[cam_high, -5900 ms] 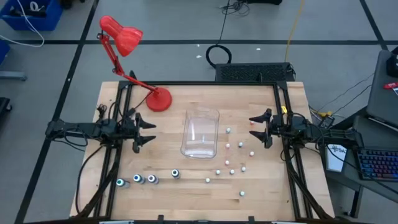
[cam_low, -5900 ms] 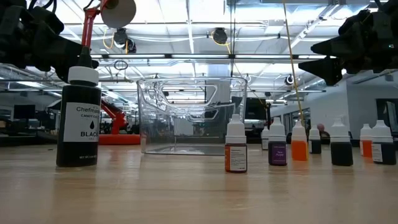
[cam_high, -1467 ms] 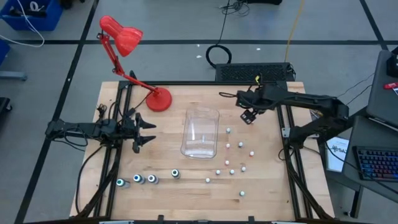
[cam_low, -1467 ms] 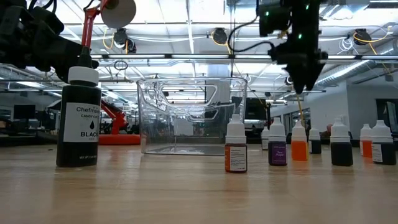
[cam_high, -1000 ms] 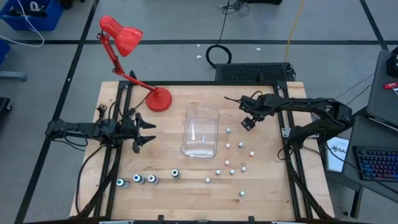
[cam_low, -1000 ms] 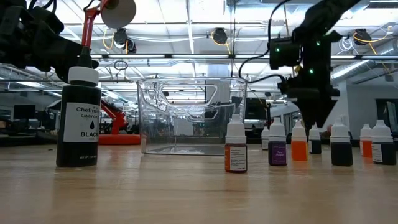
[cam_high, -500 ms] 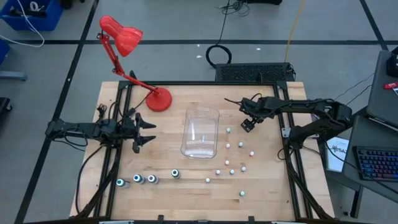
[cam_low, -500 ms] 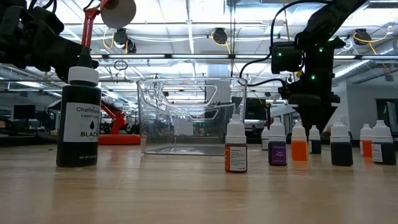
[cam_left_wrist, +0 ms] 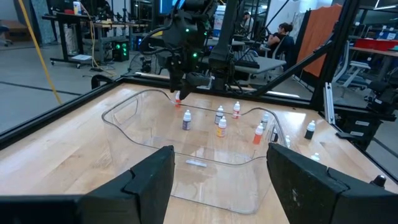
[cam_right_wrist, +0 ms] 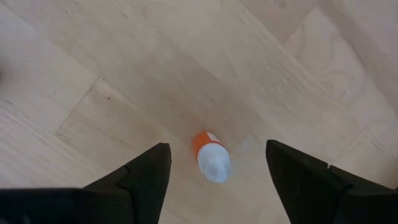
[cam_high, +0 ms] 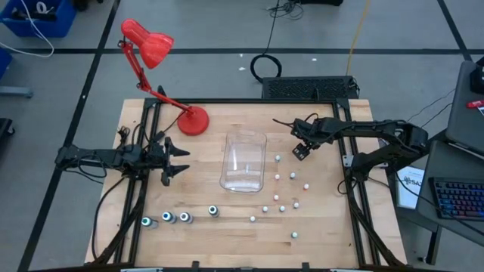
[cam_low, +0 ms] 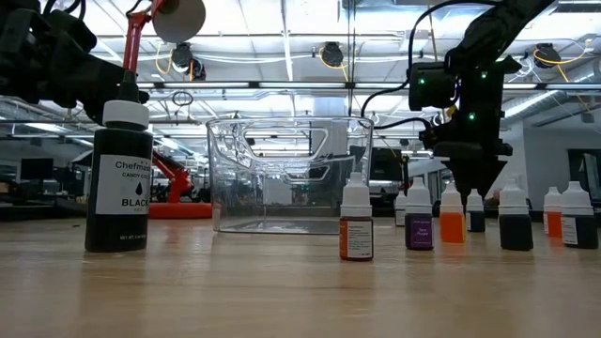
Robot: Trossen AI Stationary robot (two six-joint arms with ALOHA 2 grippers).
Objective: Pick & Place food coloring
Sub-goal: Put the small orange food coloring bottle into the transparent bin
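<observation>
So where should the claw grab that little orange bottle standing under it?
Probably around the body just below the white cap, coming straight down from above. The orange bottle stands upright on the wooden table, with bare wood all round it. The right claw is directly overhead, open, one finger on each side, so closing would likely pinch its narrow round sides.

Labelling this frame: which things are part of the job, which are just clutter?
Job: small white-capped dropper bottles; orange bottle between the open right gripper fingers; larger dark bottles.
Clutter: clear plastic tub; red desk lamp; idle left gripper.
</observation>
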